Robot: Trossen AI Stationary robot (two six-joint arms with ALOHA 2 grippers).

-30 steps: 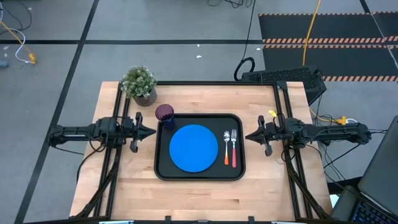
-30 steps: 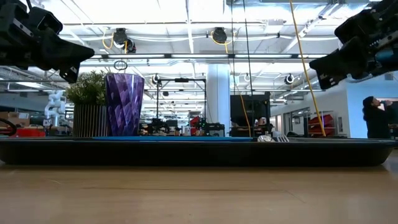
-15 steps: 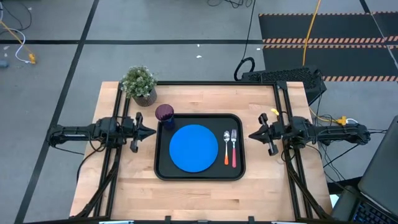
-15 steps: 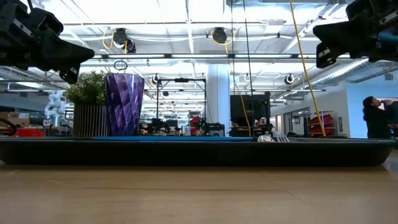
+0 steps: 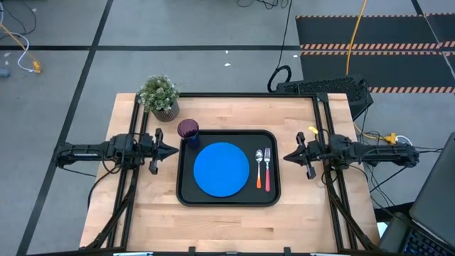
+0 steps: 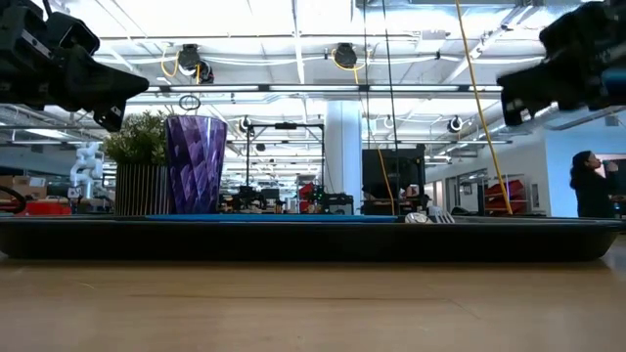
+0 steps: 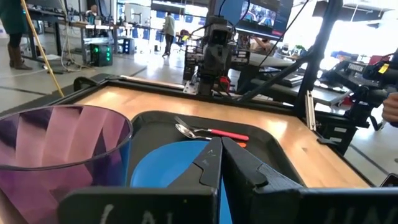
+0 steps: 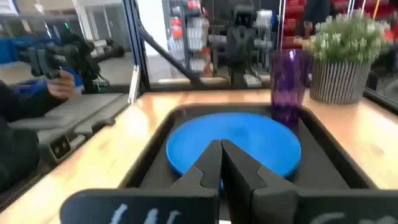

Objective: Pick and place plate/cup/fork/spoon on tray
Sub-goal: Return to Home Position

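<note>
The black tray [image 5: 186, 192] lies on the middle of the table. The blue plate [image 5: 221, 168] lies flat in its centre. The purple cup [image 5: 188, 129] stands upright in the tray's far left corner. The spoon [image 5: 259, 167] and the red-handled fork [image 5: 267, 169] lie side by side along the tray's right side. My left gripper [image 5: 175, 150] hangs shut, level, left of the tray and above the table. My right gripper [image 5: 285, 157] hangs shut, level, right of the tray. Neither touches anything.
A potted green plant [image 5: 160, 96] stands at the table's far left, beside the tray. Black rails [image 5: 135, 114] run along the table's left, right and far edges. Bare wood [image 5: 227, 224] lies near the front edge. A person [image 6: 591, 184] stands far off in the room.
My right gripper has drawn back a little from the tray toward the table's right edge and risen slightly. It stays shut. My left gripper and the tableware have kept still.
</note>
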